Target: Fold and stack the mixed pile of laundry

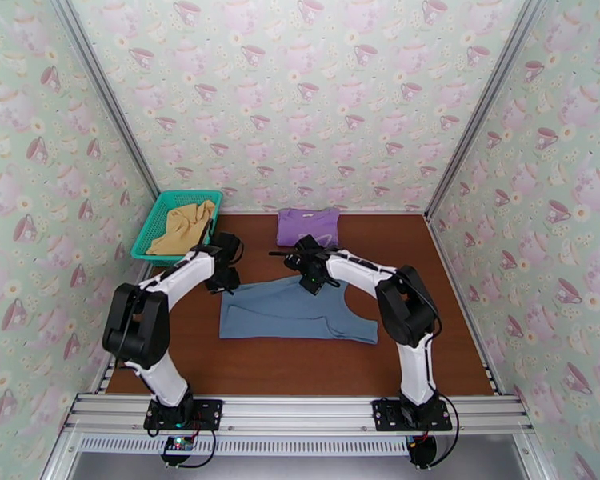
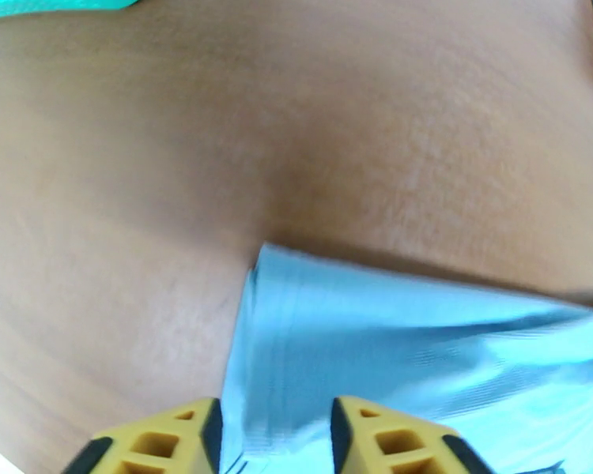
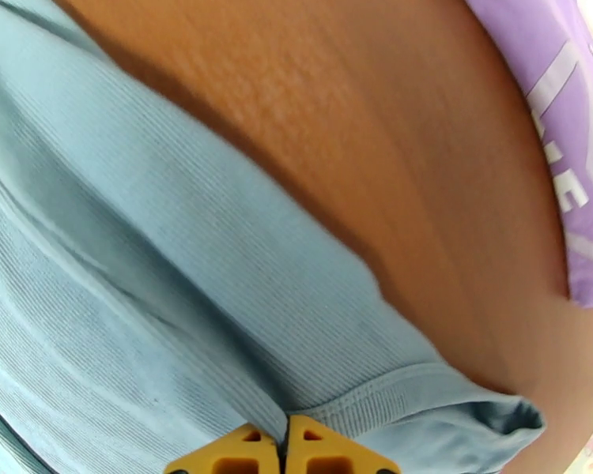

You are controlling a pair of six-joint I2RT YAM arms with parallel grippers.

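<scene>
Over on the tabletop: right hand clamped tight on the hem of the grey-blue piece, left hand spread apart, cloth corner loose in the gap.

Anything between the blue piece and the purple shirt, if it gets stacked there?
No other cloth: just bare table and the right gripper over it between blue piece and purple shirt. The right gripper is shut on the blue piece's far edge; the basket sits off to the left.
</scene>
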